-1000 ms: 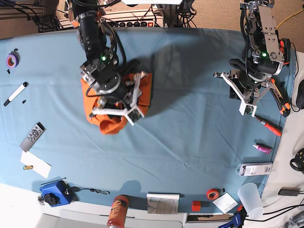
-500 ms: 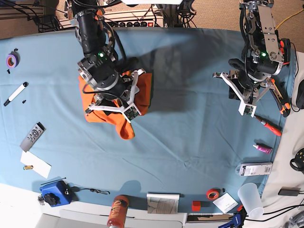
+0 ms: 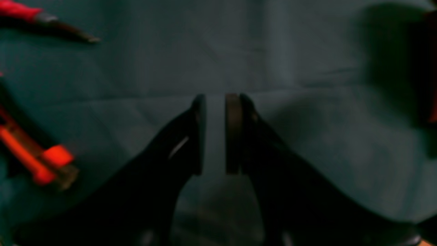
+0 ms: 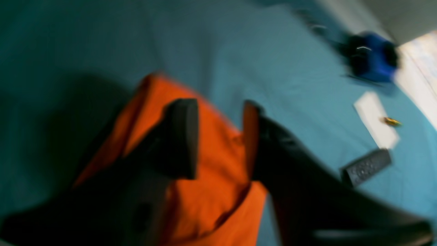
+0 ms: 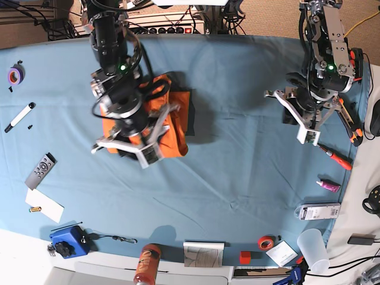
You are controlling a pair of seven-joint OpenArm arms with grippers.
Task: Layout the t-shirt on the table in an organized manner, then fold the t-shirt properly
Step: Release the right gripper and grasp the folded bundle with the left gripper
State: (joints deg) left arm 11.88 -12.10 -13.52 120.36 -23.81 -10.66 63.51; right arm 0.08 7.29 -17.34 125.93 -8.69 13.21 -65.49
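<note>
T-shirt point(image 5: 169, 122) bunched on table point(image 5: 237, 154) under right gripper point(image 4: 218, 136); its jaws apart above fabric, empty. Left gripper point(image 3: 215, 133) slightly parted, empty. Risk: pinching 2 layers, worsening tangle

a purple tape roll point(image 5: 15, 74) and a black-and-white marker point(image 5: 19, 116) lie near the table's left edge, with a grey remote control point(image 5: 41, 170) and white paper slip point(image 5: 44, 206) below. along the bottom edge sit a blue box point(image 5: 67, 240), an orange-lidded bottle point(image 5: 148, 264), a red tape roll point(image 5: 266, 242) and a clear plastic cup point(image 5: 313, 249).
</note>
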